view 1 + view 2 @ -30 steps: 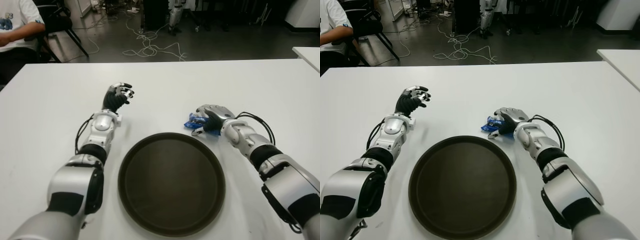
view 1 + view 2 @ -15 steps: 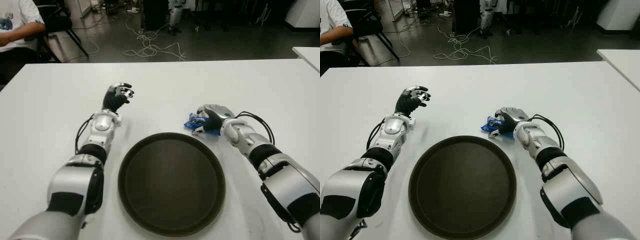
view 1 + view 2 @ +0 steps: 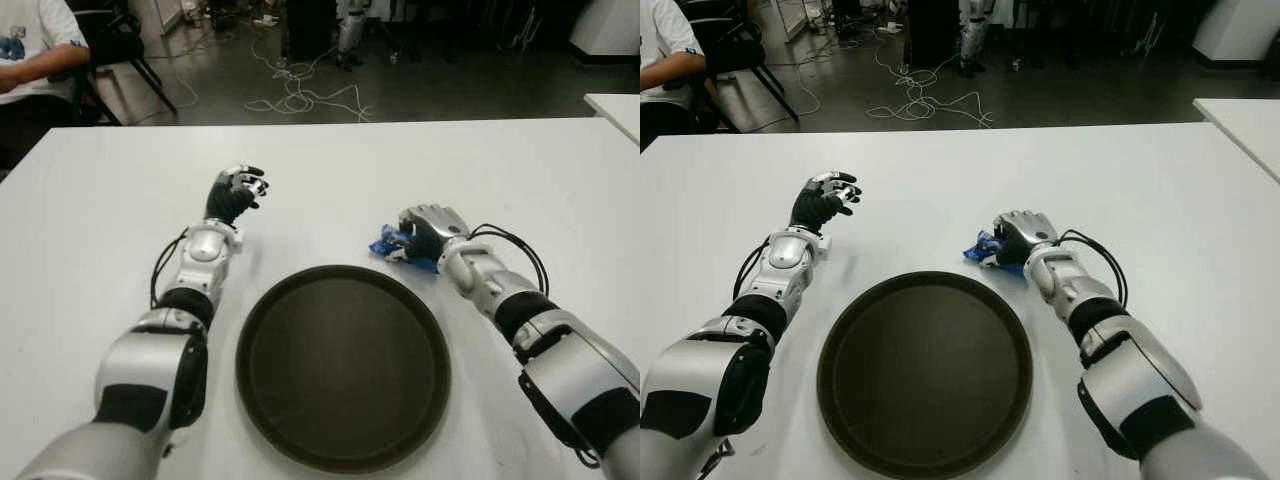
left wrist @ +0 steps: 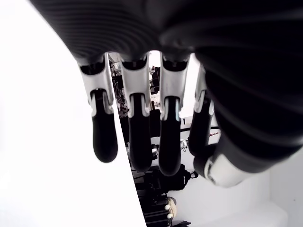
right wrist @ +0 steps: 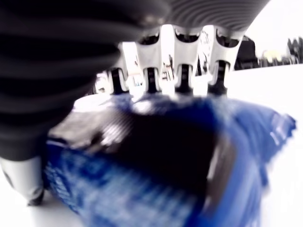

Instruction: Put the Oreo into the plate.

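Right hand (image 3: pixel 428 228) clasping blue Oreo pack (image 3: pixel 388 244) beside plate (image 3: pixel 343 365) — left hand (image 3: pixel 236 192) loosely spread, empty.

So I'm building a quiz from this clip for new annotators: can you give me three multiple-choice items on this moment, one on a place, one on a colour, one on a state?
1. Where is the Oreo pack?
A. on the plate
B. on the table beyond the plate's far right rim, under the right hand
C. beside the left hand

2. What colour is the pack's wrapper?
A. blue
B. red
C. yellow

3. What is in the plate?
A. the pack
B. a cup
C. nothing

Answers:
1 B: the right hand covers it on the white table, fingers closed over it in the right wrist view.
2 A: blue shows in both eye views.
3 C: its dark inside is bare; the left hand holds nothing.
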Robot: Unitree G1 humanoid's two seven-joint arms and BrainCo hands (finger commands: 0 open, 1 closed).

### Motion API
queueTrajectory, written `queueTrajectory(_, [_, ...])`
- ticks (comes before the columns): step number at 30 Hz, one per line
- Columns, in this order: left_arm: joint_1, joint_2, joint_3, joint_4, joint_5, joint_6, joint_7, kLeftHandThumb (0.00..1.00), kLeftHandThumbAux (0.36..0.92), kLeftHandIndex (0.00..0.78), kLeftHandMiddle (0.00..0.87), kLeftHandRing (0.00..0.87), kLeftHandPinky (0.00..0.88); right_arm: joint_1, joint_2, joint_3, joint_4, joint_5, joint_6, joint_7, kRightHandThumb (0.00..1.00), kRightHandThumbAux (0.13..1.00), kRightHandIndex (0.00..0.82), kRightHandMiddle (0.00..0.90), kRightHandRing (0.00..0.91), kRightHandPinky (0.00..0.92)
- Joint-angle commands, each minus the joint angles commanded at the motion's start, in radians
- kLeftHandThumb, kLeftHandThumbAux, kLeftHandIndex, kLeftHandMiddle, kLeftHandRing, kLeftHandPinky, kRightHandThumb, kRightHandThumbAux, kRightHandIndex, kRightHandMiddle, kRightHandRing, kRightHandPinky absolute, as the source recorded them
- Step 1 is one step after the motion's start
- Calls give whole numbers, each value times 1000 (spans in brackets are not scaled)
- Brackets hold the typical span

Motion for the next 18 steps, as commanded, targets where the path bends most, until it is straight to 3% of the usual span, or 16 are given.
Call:
queueTrajectory(9, [1,0,-4,-1,5,-6,3,822,685,382,458,403,458,16,-1,-33,-41,39,-20,19,202,825,587,721,724,716])
queueTrajectory(18, [1,-1,-2,-1,2,-5,10,822,684,384,457,400,459,22,-1,-69,-48,65,-34,38,216,831,588,737,740,729])
